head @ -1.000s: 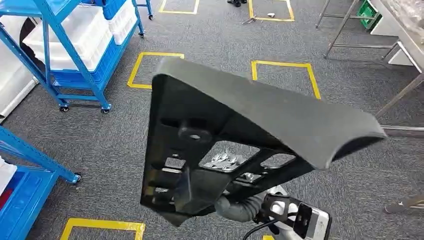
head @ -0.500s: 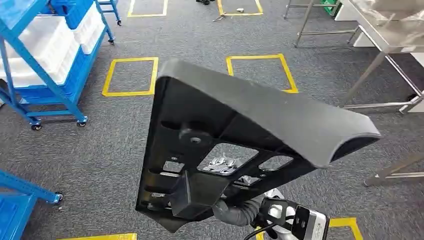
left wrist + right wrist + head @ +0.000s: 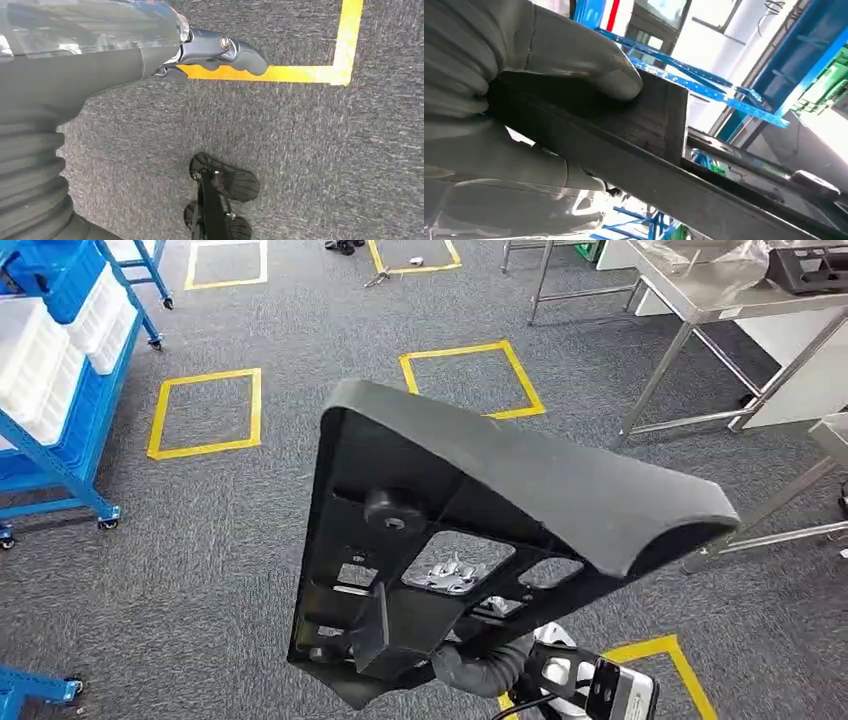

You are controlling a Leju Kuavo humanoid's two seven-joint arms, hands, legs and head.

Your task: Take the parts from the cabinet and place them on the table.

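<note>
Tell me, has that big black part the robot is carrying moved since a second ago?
Yes, along with the robot. The black part fills the same spot in the head view; the floor's yellow squares slid left because the camera turned, the right hand gripping it.

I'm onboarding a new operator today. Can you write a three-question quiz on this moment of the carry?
1. True or false: the right robot hand grips the black part.
2. Where does the left robot hand hang? A) over grey carpet with yellow tape B) inside a white bin C) on the steel table
3. Fill in: the steel table stands to the robot's ____.

Key: 1 true; 2 A; 3 right
</note>
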